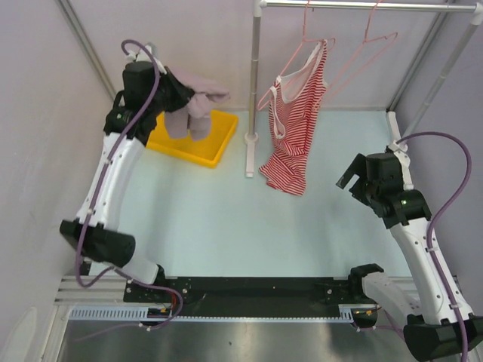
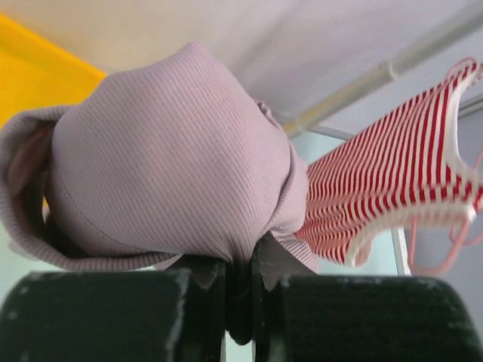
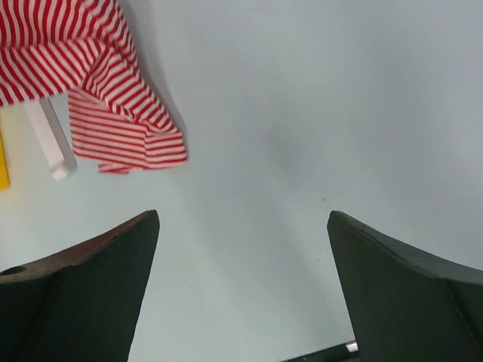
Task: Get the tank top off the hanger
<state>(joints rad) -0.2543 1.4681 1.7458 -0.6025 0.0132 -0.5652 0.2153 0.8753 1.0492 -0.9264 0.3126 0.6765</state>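
We see the striped tank top (image 1: 293,128), red and white, hanging on a pink hanger (image 1: 305,29). The hanger hooks on the rail (image 1: 362,6) at the far side of the worktop (image 1: 226,219), at about 1 o'clock from the middle. One strap sits on the hanger, and the top hangs a bit crooked. Its bottom edge is bunched low down, just beside the foot of the white post (image 1: 253,90).

The left claw (image 2: 239,302) is up high at about 10 o'clock. It is pinched tight on a soft purple-grey cloth (image 1: 198,105). The cloth dangles over the yellow tray (image 1: 211,147).

The right claw (image 3: 243,226) is at about 3 o'clock, above the bare worktop. Its two fingers are spread wide and it holds nothing. It is well apart from the striped tank top, which lies toward its 10 o'clock.
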